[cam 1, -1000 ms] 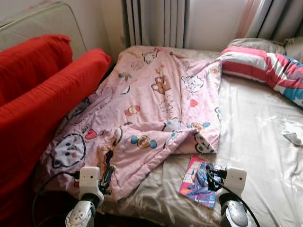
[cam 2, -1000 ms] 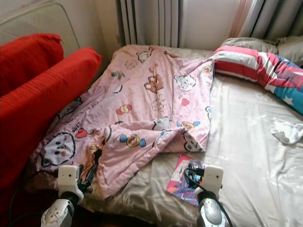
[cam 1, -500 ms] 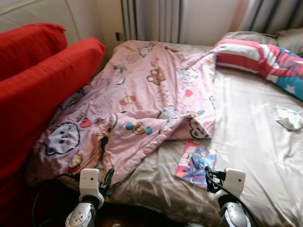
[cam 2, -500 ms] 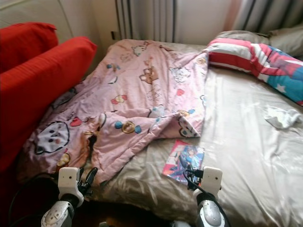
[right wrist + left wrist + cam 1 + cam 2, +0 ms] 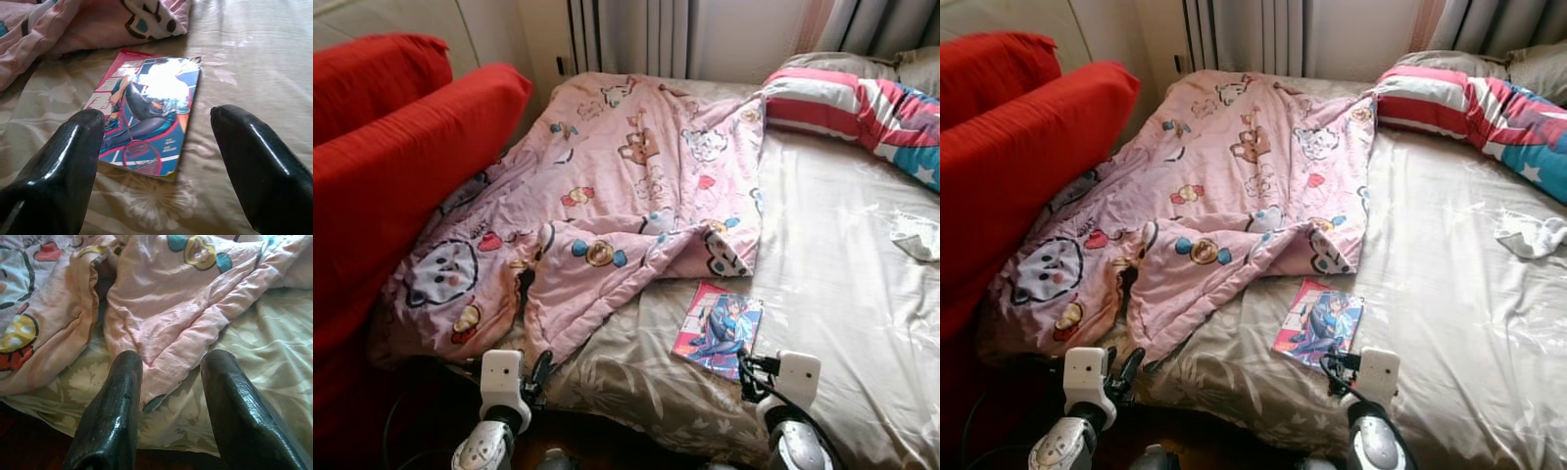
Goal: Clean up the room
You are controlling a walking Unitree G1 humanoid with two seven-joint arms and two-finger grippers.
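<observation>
A pink cartoon-print quilt (image 5: 626,186) lies rumpled over the left half of the bed, its folded corner (image 5: 151,328) hanging near the front edge. A colourful comic book (image 5: 718,329) lies flat on the beige sheet (image 5: 832,284) beside the quilt. My left gripper (image 5: 168,382) is open, just short of the quilt's corner at the bed's front edge. Held low before the book (image 5: 146,103), my right gripper (image 5: 156,147) is open too, nothing between its fingers.
Red cushions (image 5: 401,166) line the bed's left side. A striped pillow (image 5: 862,108) lies at the head, and a crumpled white cloth (image 5: 915,235) rests on the sheet at the right. Curtains (image 5: 626,34) hang behind.
The camera has pulled back and tilted, so a little more of the bed's front edge and dark floor now shows. Both grippers sit farther from the quilt and book than before.
</observation>
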